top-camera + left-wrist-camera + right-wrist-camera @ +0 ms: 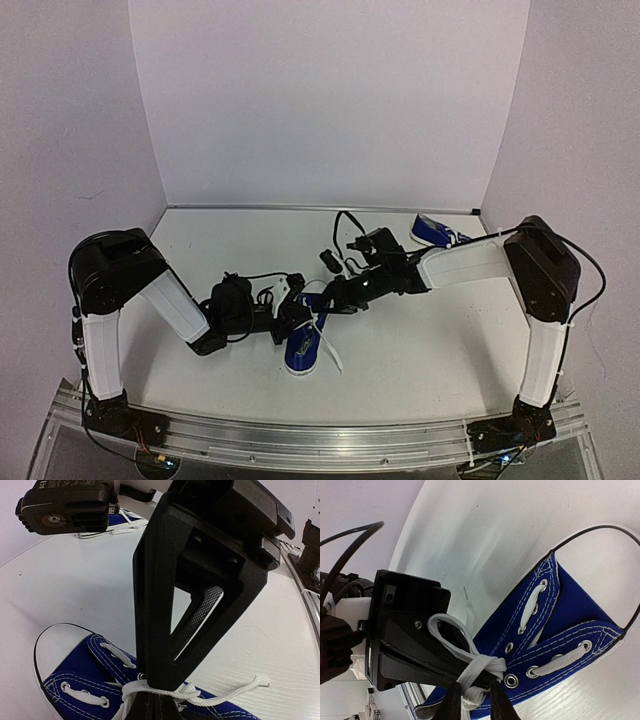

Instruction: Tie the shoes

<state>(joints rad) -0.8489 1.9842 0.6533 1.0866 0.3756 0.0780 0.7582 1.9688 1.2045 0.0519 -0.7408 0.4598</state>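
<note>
pinching the white lace [481,666] over the blue shoe [570,625], the right gripper [476,702] squeezes it, and it runs across the tip of the shut left gripper (other shoe [432,232] sits far back).

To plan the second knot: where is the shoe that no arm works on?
Top view: that shoe lies far right, just behind the right arm, near the back wall.

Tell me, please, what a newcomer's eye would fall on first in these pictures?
First comes the blue shoe at the near middle of the table. Over it the right pincer is closed on the white lace where it crosses, and the shut left pincer has that lace running across its tip. A second blue shoe lies apart at the far right.
</note>
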